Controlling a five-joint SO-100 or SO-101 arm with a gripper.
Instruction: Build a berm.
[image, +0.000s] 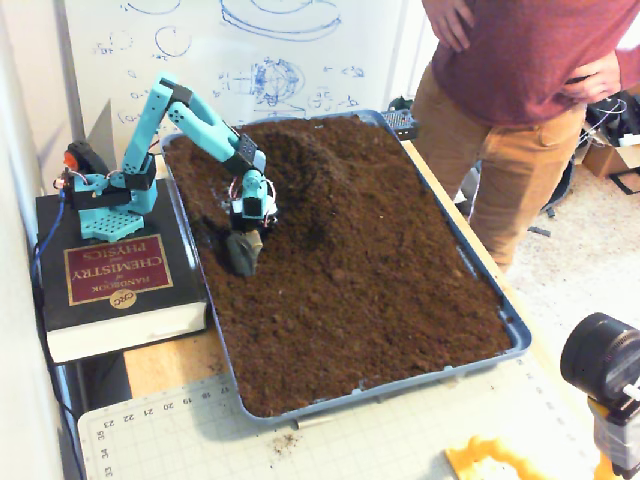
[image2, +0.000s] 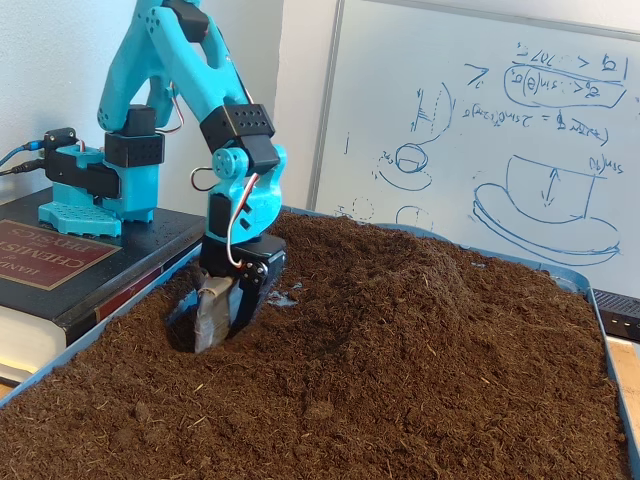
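A blue tray (image: 380, 390) (image2: 80, 347) holds dark-brown crumbly soil. The berm (image: 300, 160) (image2: 430, 275) is a rounded mound at the tray's far end, higher than the soil around it. The turquoise arm stands on a book at the left. Its gripper (image: 243, 255) (image2: 216, 325) points down into the soil near the tray's left edge, in front of the berm's foot. The grey blade finger (image2: 210, 310) and the black finger lie together, shut, with their tips sunk in the soil. A small hollow lies just behind the gripper.
The arm's base sits on a thick black book (image: 115, 280) left of the tray. A person (image: 510, 90) stands at the tray's far right corner. A whiteboard stands behind. A cutting mat (image: 350, 440), a black camera (image: 605, 365) and a yellow part (image: 490, 462) lie in front.
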